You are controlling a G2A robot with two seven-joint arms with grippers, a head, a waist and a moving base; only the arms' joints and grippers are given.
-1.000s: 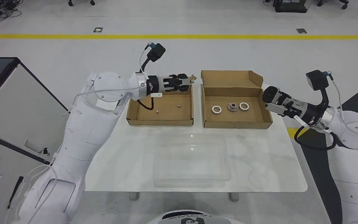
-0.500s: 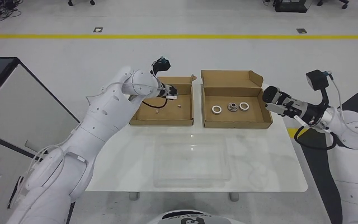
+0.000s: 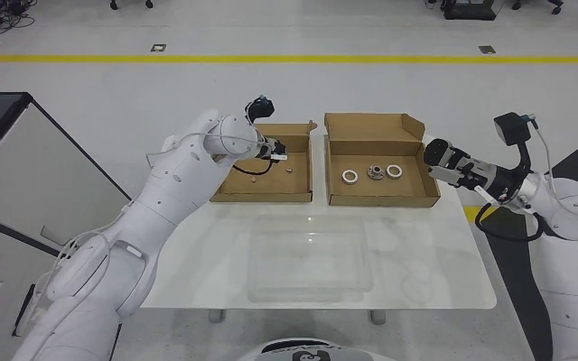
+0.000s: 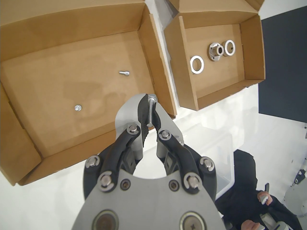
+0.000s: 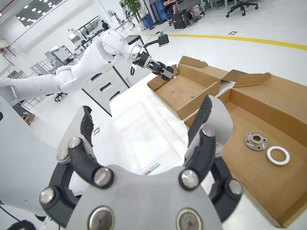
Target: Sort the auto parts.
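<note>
Bolt (image 4: 150,112) is clamped by left gripper (image 4: 150,104) over left cardboard box (image 4: 60,77); right gripper (image 5: 147,107) is spread wide beside right box (image 5: 251,111).

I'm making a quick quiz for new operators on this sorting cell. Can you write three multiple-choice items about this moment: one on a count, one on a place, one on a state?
1. How many small fasteners lie on the floor of the left box? A none; B two; C five.
2. The flanged hub lies: A between the two rings in the right box; B beside the fasteners in the left box; C on top of a ring.
3. The left end effector is: A open and empty; B shut on a ring; C shut on a bolt.

Answers: 1 B, two silver fasteners lie apart on the cardboard. 2 A, a ring sits on each side of it. 3 C, its fingers clamp a threaded shaft.
</note>
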